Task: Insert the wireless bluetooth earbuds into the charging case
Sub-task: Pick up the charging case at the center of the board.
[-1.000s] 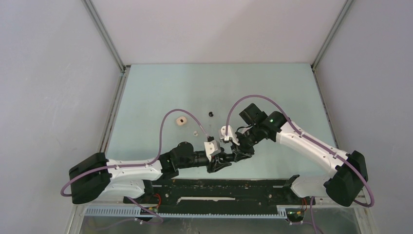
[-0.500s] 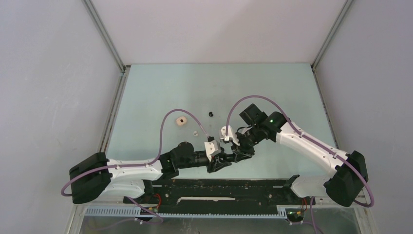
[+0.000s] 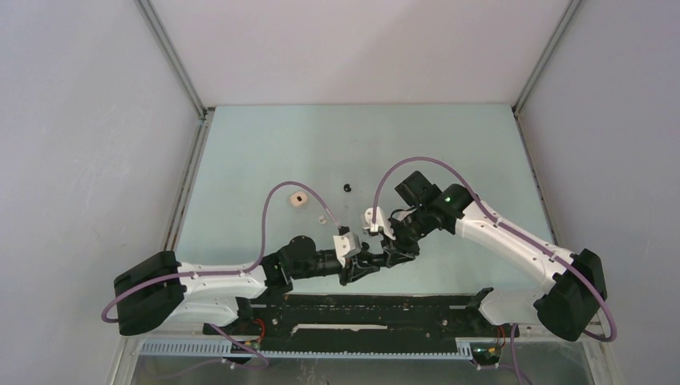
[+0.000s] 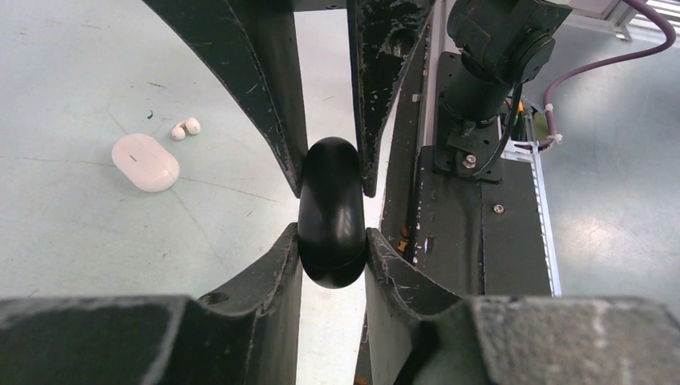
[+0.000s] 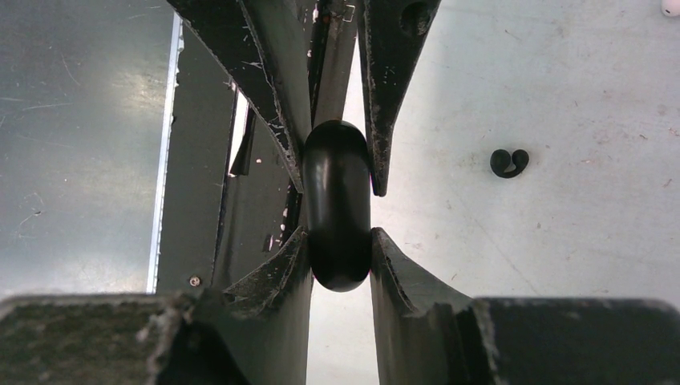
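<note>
1. Two grippers, left gripper (image 4: 333,245) and right gripper (image 5: 338,241), both clamped across the one black charging case (image 4: 330,200), end to end
2. Handling, judged: hold one grip firm while the other works the lid. Squeeze evenly, or the smooth shell may slip
3. Earbuds: white pair (image 4: 185,127) beside white case (image 4: 145,162); black pair (image 5: 509,163) lying well apart on the table
4. Unclear: the black case's seam and hinge, hidden in the grip

Black case (image 4: 331,212) flanks covered; white earbud (image 5: 670,7) cut off at right-wrist view corner.
</note>
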`<state>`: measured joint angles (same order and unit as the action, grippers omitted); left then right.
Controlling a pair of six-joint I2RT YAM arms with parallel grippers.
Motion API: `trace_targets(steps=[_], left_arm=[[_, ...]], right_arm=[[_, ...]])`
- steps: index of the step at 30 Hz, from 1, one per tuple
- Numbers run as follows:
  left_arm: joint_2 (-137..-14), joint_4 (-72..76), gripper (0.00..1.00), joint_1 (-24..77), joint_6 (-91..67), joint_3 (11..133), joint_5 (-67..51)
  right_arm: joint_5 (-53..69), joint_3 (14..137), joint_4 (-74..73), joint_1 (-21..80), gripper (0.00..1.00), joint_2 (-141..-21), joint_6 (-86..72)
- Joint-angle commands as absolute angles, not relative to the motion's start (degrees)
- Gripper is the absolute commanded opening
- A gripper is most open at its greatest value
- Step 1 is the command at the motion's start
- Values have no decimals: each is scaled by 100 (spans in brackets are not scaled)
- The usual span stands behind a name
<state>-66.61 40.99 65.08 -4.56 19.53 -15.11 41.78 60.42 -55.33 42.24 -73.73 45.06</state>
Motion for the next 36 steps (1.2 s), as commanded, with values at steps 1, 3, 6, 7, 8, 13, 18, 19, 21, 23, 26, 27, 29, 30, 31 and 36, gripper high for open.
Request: trace_targets(steps=[1, 3, 6, 7, 8, 13, 18, 19, 21, 23, 26, 27, 29, 30, 31, 36], left_arm=[[-6673, 4454, 29, 6548, -483, 1986, -1564], [-6711, 4469, 28, 6548, -492, 1995, -1558], [-6748, 4517, 39, 6548, -522, 1978, -1459], [-6761, 4526, 40, 6548, -539, 1969, -1439], [-6762, 4531, 40, 6548, -544, 1969, -1420], [-6745, 4518, 39, 6548, -561, 1954, -1380], [-6758, 4500, 40, 6548, -567, 1953, -1354], [-6766, 4500, 40, 6548, -572, 1951, -1348], [-6794, 4498, 40, 6548, -588, 1951, -1324], [-6815, 4512, 40, 6548, -596, 1938, -1325], [-6842, 4537, 39, 6548, -615, 1934, -1355], [-6846, 4550, 38, 6548, -625, 1934, -1361], [-6862, 4566, 36, 6548, -627, 1934, -1368], [-6872, 4570, 35, 6548, -629, 1934, -1371], [-6881, 4582, 34, 6548, -624, 1941, -1382], [-6946, 4653, 21, 6548, -612, 1947, -1436]], right_arm=[[4153, 6045, -5397, 4167, 21, -7243, 4465], [4157, 6042, -5396, 4169, 21, -7237, 4465], [4170, 6046, -5401, 4154, 21, -7224, 4463], [4174, 6045, -5404, 4152, 21, -7217, 4465], [4179, 6047, -5405, 4142, 21, -7208, 4465], [4192, 6047, -5420, 4123, 21, -7207, 4474], [4192, 6047, -5416, 4125, 22, -7207, 4474], [4192, 6047, -5414, 4118, 22, -7193, 4474], [4192, 6042, -5414, 4121, 22, -7190, 4474], [4192, 6042, -5426, 4107, 22, -7192, 4474], [4208, 6046, -5423, 4098, 22, -7191, 4474], [4210, 6047, -5423, 4092, 22, -7192, 4474], [4210, 6047, -5423, 4096, 22, -7204, 4482], [4210, 6045, -5423, 4097, 22, -7199, 4480], [4210, 6043, -5427, 4096, 22, -7205, 4482], [4227, 6040, -5432, 4091, 22, -7222, 4482]])
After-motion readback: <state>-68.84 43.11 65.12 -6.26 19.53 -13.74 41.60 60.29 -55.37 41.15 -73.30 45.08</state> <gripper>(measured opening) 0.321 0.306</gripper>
